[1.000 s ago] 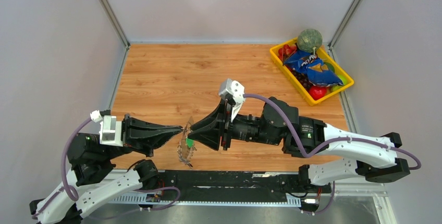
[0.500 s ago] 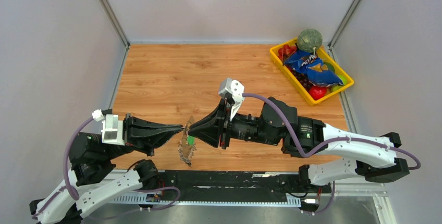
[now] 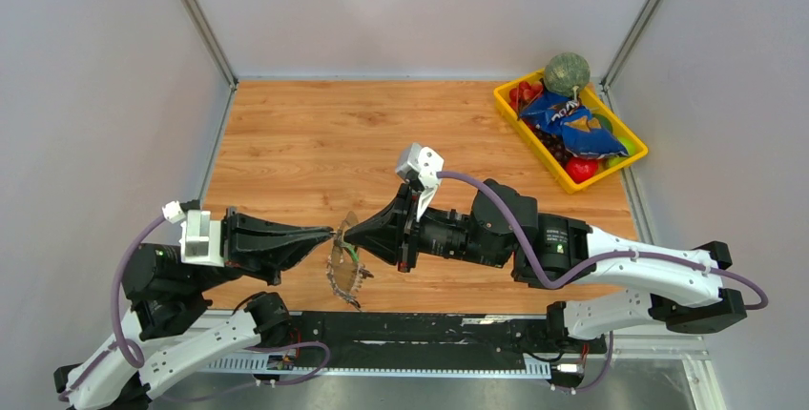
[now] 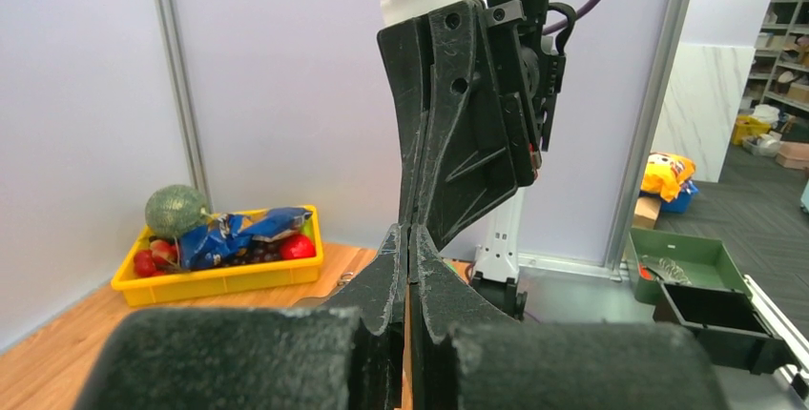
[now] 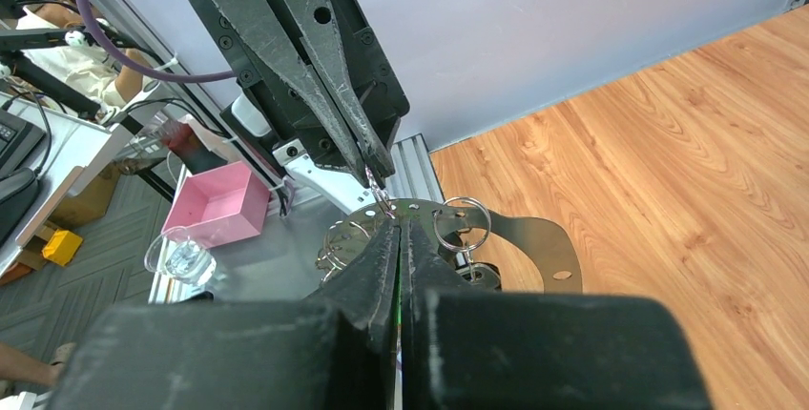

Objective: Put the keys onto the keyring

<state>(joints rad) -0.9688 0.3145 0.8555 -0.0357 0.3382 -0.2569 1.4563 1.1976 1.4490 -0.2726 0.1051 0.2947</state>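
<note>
Top view: left gripper (image 3: 331, 235) and right gripper (image 3: 347, 235) meet tip to tip; the keyring (image 3: 339, 272) hangs below them, the keys (image 3: 351, 256) against it. Left wrist: left jaws closed, seemingly pinching the keyring. Right wrist: right jaws closed, apparently on the keys; threading looks unfinished.

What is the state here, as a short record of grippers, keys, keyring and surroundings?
left gripper: shut, its tip pinching the top edge of the keyring
right gripper: shut, tip to tip with the left; green sliver between its fingers, apparently the keys
keyring: hanging below both tips, near the table's front edge
yellow bin: far right corner, holds a blue snack bag and produce
status: threading cannot be confirmed
</note>
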